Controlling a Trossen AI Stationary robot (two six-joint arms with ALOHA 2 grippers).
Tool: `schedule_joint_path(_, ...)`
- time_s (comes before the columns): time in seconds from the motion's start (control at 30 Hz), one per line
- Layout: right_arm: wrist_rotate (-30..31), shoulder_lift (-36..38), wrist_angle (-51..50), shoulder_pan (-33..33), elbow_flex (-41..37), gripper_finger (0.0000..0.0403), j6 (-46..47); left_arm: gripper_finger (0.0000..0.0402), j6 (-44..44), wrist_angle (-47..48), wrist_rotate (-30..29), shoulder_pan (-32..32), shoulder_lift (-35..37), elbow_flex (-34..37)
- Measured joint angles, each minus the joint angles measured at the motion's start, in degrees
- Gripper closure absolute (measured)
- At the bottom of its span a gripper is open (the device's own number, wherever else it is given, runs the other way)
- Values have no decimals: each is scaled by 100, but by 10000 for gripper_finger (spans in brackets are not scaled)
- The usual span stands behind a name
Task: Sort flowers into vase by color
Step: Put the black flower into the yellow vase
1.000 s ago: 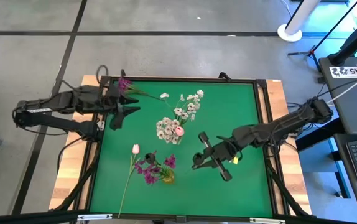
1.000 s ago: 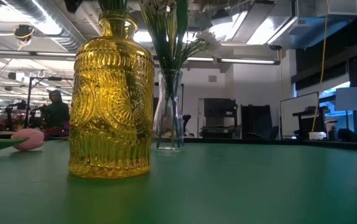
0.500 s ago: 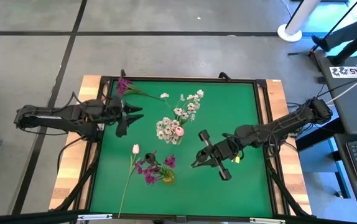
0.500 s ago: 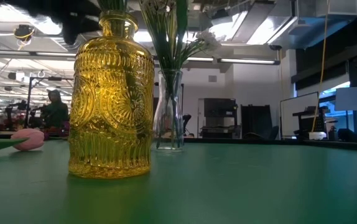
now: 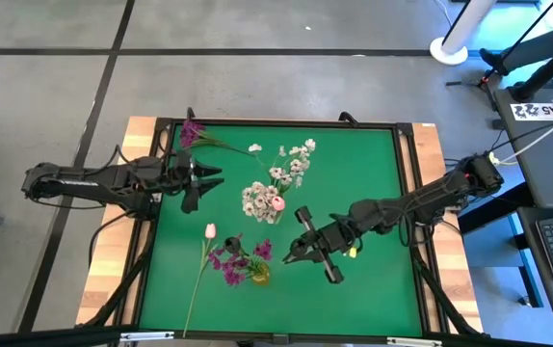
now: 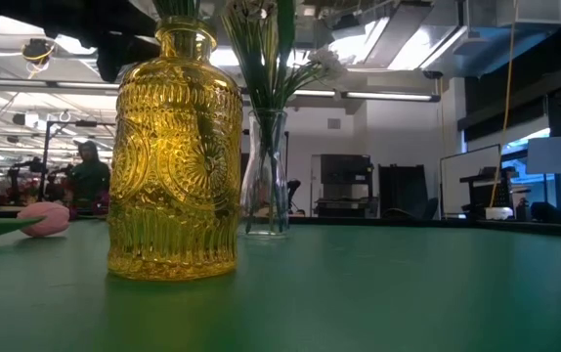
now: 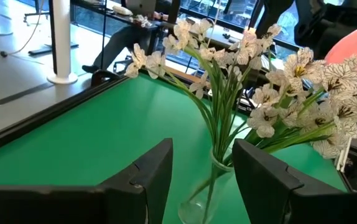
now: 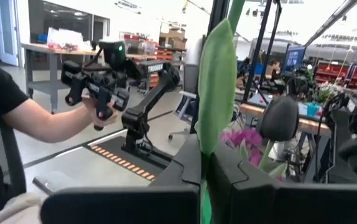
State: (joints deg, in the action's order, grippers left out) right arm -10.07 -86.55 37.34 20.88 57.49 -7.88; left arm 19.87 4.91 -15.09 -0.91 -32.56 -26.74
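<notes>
Green table [image 5: 373, 173]; two vases [image 6: 173, 156], loose tulip [image 5: 210, 230], magenta stem [image 5: 193, 130].

- A robotics lab or workshop: exposed ceiling ducts [image 6: 56, 29], strip lights, bare concrete floor [image 5: 257, 77].
- Benches with monitors [image 6: 471, 176] and equipment stand behind; a person [image 8: 17, 124] holds a handheld controller [image 8: 97, 81].

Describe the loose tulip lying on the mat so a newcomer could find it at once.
On the green mat, find the yellow vase of magenta flowers near the front edge. Left of it lies a single tulip on a long thin stalk. Unlike its neighbours, it lies flat outside any vase, with one pale pink-white bud.
</notes>
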Motion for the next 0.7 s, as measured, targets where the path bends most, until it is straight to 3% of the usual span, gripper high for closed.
schedule_joint_path(0.7,45,-117,-588,-2,263,398,-246,239,70,18,87,-1,-4,0)
